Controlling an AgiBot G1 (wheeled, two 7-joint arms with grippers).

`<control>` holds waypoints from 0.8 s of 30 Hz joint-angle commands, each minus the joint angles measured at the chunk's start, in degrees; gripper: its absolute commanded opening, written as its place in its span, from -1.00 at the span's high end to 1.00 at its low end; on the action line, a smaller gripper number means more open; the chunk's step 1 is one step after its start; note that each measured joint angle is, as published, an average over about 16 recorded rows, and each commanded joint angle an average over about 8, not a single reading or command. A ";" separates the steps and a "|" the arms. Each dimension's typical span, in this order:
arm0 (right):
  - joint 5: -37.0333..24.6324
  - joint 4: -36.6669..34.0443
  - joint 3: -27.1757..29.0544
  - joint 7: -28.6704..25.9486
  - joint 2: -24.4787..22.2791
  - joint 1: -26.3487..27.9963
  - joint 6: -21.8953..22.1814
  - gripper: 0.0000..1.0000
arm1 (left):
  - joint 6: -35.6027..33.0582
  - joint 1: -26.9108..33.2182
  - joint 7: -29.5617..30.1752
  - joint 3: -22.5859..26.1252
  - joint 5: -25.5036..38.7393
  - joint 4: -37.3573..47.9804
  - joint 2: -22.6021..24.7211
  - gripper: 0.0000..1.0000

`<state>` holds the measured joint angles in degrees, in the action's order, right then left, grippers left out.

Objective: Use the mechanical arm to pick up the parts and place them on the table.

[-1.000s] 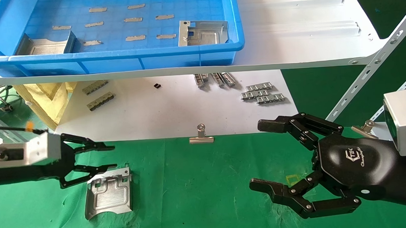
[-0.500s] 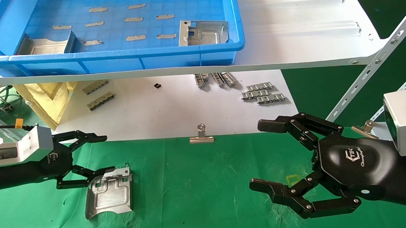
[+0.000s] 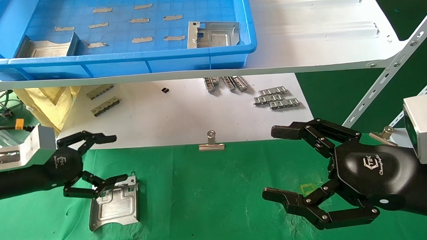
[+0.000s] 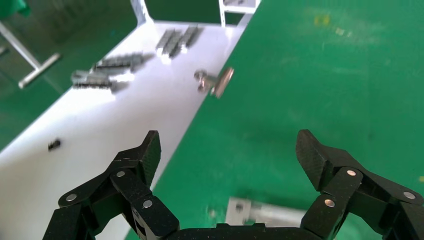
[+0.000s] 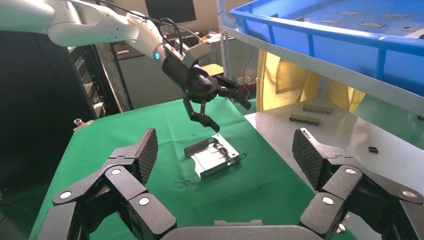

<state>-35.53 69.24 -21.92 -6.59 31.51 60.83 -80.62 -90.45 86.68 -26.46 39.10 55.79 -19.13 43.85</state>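
Observation:
A silvery stamped part (image 3: 113,203) lies flat on the green cloth table (image 3: 209,205); it also shows in the right wrist view (image 5: 212,156) and the left wrist view (image 4: 270,212). My left gripper (image 3: 117,159) is open and empty, hovering well above the part's far left corner; it also shows in the left wrist view (image 4: 230,150). The right wrist view shows a gap between its lower finger and the part. My right gripper (image 3: 273,164) is open and empty over the cloth at the right. Two more parts (image 3: 212,34) (image 3: 47,47) lie in the blue tray (image 3: 126,59).
The blue tray sits on a white shelf (image 3: 310,42) above the work area. Under it a white sheet carries grey ridged strips (image 3: 276,98). A binder clip (image 3: 211,143) holds the cloth edge and another clip (image 3: 382,133) sits at the right. A yellow bag (image 3: 49,101) is at the left.
My left hand has turned at the wrist and its fingers have spread wider above the part. The part and the right arm have not moved.

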 commanded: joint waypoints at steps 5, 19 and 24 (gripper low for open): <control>0.00 0.00 0.00 0.00 0.00 0.00 0.00 -1.00 | 0.59 -3.11 4.61 -2.86 -1.73 -6.75 -1.10 -1.00; 0.00 0.00 0.00 0.00 0.00 0.00 0.00 -1.00 | 1.95 -10.33 15.31 -9.49 -5.73 -22.40 -3.63 -1.00; 0.00 0.00 0.00 0.00 0.00 0.00 0.00 -1.00 | 2.44 -12.92 19.14 -11.87 -7.17 -28.01 -4.54 -1.00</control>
<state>-35.53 69.24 -21.92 -6.59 31.51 60.83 -80.62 -88.00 73.77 -7.33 27.23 48.63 -47.13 39.31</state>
